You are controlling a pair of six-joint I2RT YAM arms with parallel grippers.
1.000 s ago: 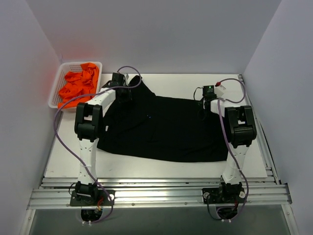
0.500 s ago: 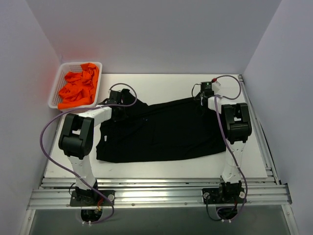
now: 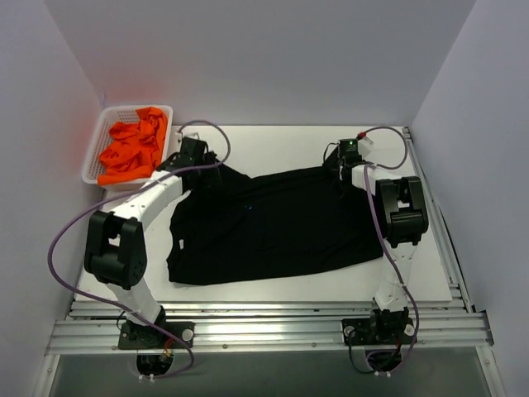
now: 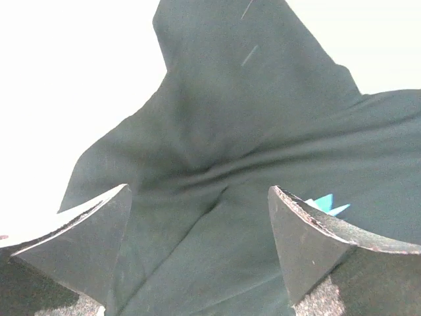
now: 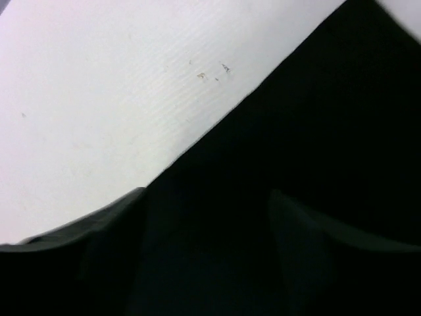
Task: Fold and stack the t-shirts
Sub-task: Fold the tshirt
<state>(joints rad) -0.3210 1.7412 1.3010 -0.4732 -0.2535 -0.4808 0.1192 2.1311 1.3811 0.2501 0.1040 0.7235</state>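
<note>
The black t-shirt [image 3: 273, 223] lies spread across the table, wrinkled at its far left corner. Over that corner hovers my left gripper [image 3: 198, 165], open. In the left wrist view its fingers [image 4: 85, 243] stand wide apart over the black t-shirt [image 4: 237, 131], and a light-blue mark [image 4: 327, 204] shows beside the right finger. My right gripper [image 3: 347, 161] is at the shirt's far right corner, also open. In the right wrist view the right gripper [image 5: 207, 217] has dark cloth [image 5: 329, 131] lying under the gap. The orange t-shirts [image 3: 132, 147] are bunched in the basket.
A white mesh basket [image 3: 136, 108] stands at the far left corner, just left of my left gripper. Bare white table [image 3: 273, 145] lies beyond the shirt. Grey walls close in on three sides, and a metal rail [image 3: 264, 327] runs along the near edge.
Both grippers have opened and let go of the black t-shirt's far edge, which now rests on the table. My left gripper has drawn back toward the far side.
</note>
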